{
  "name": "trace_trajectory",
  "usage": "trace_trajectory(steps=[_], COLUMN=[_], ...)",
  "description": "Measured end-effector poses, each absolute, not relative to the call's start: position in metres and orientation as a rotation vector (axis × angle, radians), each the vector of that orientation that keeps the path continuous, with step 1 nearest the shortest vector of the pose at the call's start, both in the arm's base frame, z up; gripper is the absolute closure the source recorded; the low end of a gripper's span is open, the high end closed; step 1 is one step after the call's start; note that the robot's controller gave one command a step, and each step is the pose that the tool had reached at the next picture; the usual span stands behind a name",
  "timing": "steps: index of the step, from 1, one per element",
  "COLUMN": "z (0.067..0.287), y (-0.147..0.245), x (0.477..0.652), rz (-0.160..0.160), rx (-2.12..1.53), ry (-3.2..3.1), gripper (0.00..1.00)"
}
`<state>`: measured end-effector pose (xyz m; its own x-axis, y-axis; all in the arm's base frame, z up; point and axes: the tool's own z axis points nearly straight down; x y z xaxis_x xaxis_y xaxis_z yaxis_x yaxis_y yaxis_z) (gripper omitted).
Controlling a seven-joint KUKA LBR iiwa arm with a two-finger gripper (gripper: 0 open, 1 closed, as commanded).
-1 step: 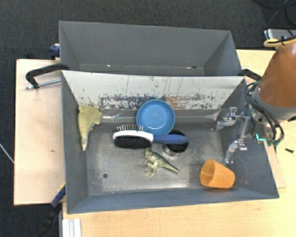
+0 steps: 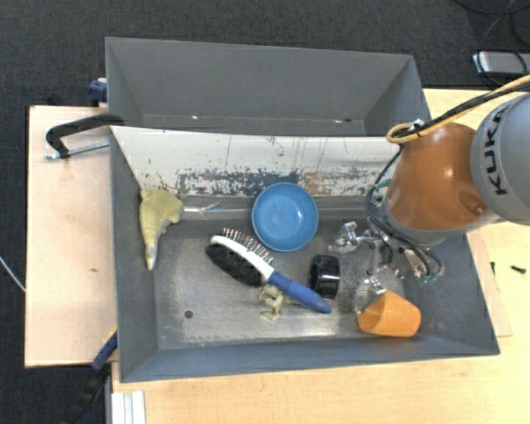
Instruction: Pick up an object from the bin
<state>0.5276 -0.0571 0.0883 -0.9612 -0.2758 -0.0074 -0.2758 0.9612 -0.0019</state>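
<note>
KUKA jaws spread, low at rt side of bin, just beside orange cup, small black block nr

A single camera looks down on a grey metal bin from above, tilted a little rather than straight overhead. It faces the bin's far wall, whose inner face shows broad and sloping at the top of the frame, while the near wall at the bottom appears as a narrow band. The camera sits close enough that the bin takes up most of the frame, with the pale table around it and dark floor beyond the far edge. The robot arm enters from the right, partly cut off by the frame edge.
</note>
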Motion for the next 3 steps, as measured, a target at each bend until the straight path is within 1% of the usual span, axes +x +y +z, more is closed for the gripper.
trace_trajectory(steps=[1,2,3], z=[0.076,0.076,0.223], y=[0.019,0.017,0.009], x=[0.519,0.520,0.516], rz=[-0.006,-0.005,-0.003], rx=[-0.544,-0.533,-0.578], ry=[3.088,3.086,3.073], gripper=[0.00,1.00,1.00])
